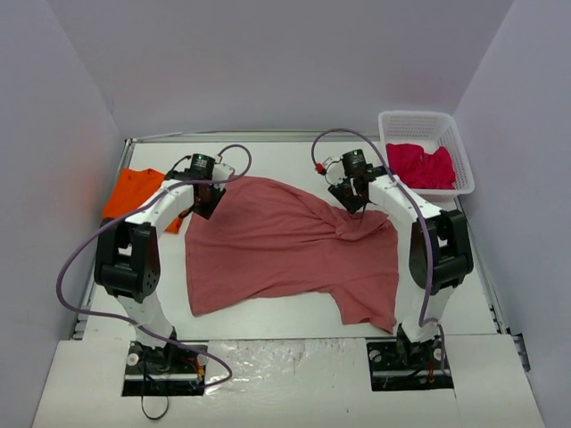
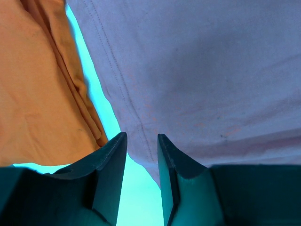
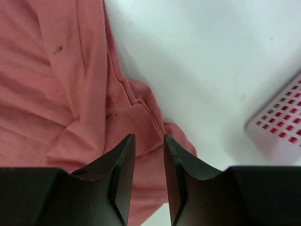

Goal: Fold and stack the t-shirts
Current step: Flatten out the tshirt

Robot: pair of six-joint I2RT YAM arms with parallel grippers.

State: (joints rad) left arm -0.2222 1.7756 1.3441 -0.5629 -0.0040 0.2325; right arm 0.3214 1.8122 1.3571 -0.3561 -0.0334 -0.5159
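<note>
The large brick-red t-shirt [image 1: 285,250] lies spread across the middle of the table, bunched into a fold near its far right corner. My left gripper [image 1: 212,201] hovers at its far left corner, jaws a little apart. In the left wrist view the shirt's hem [image 2: 197,70] reaches in between the gripper's fingers, with bare table below it. My right gripper [image 1: 357,203] is over the bunched fold. In its own view that gripper [image 3: 149,139] stands narrowly open above the crumpled cloth [image 3: 70,94]. The orange t-shirt [image 1: 134,192] lies at the far left.
A white perforated basket [image 1: 446,125] at the far right holds the crimson-pink t-shirt [image 1: 419,165]; its corner [image 3: 282,127] shows in the right wrist view. The orange shirt [image 2: 37,84] lies close to the left of the left fingers. Grey walls enclose the table.
</note>
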